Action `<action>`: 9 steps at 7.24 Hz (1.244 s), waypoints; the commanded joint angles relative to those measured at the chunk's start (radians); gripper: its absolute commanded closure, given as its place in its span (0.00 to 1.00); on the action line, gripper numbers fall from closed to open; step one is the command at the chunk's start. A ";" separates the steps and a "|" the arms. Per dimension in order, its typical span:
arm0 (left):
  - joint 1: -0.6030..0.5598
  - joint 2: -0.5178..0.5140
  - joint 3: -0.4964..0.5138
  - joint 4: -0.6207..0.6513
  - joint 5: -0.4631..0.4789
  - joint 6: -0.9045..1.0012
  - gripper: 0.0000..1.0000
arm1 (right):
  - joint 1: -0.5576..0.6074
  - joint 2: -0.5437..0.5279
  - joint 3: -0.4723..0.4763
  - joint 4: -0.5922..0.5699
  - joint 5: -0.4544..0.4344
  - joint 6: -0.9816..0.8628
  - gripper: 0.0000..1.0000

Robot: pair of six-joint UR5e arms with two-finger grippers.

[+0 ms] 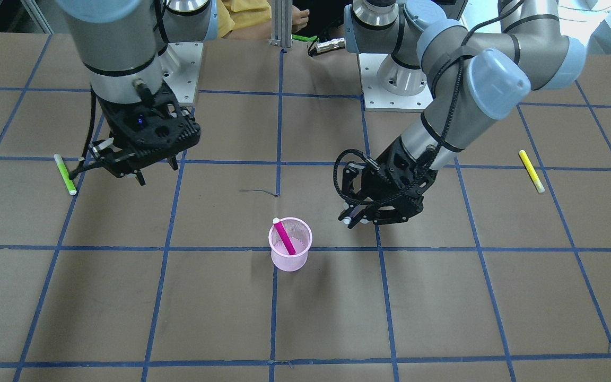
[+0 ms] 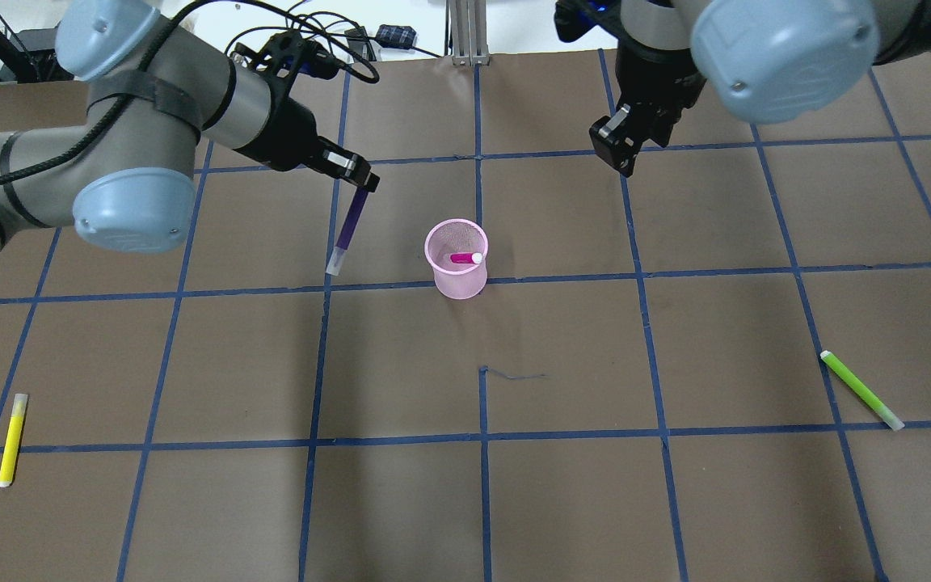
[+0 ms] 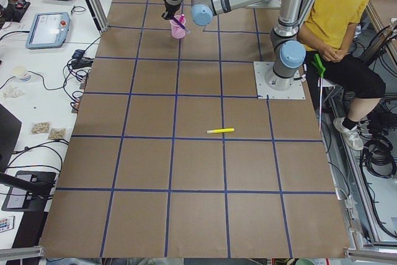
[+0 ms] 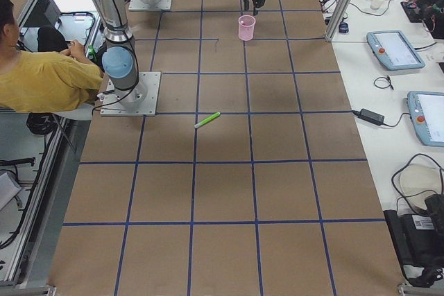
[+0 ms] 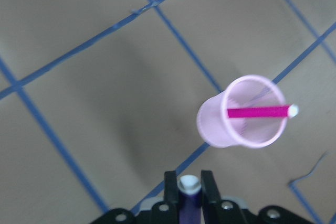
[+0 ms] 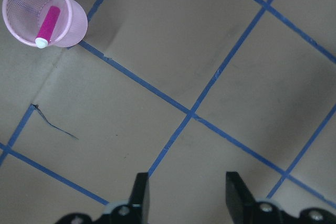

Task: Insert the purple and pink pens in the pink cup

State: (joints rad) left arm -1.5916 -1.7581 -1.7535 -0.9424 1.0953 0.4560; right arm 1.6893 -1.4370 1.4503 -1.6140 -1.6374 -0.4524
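Observation:
The pink mesh cup (image 2: 457, 284) stands upright near the table's middle, with the pink pen (image 2: 465, 258) leaning inside it. My left gripper (image 2: 358, 179) is shut on the purple pen (image 2: 350, 222) and holds it above the table, to the left of the cup and apart from it. In the left wrist view the purple pen (image 5: 189, 198) sits between the fingers, with the cup (image 5: 210, 129) ahead. My right gripper (image 2: 617, 155) is open and empty, to the far right of the cup. The right wrist view shows the cup (image 6: 76, 24) at top left.
A yellow pen (image 2: 12, 439) lies at the near left of the table. A green pen (image 2: 861, 390) lies at the near right. Blue tape lines grid the brown tabletop. A person in a yellow shirt (image 3: 338, 10) sits behind the robot bases.

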 commanded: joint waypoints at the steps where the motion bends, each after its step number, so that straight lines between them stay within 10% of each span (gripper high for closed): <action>1: -0.079 -0.064 0.014 0.306 -0.002 -0.249 1.00 | -0.060 -0.060 0.010 0.055 0.039 0.189 0.40; 6: -0.168 -0.133 -0.125 0.743 0.139 -0.346 1.00 | -0.059 -0.082 0.008 0.043 0.037 0.484 0.32; 9: -0.169 -0.165 -0.147 0.787 0.155 -0.361 1.00 | -0.057 -0.082 0.008 0.042 0.041 0.560 0.23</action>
State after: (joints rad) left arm -1.7604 -1.9088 -1.8921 -0.1664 1.2488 0.1001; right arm 1.6319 -1.5203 1.4592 -1.5727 -1.5974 0.0975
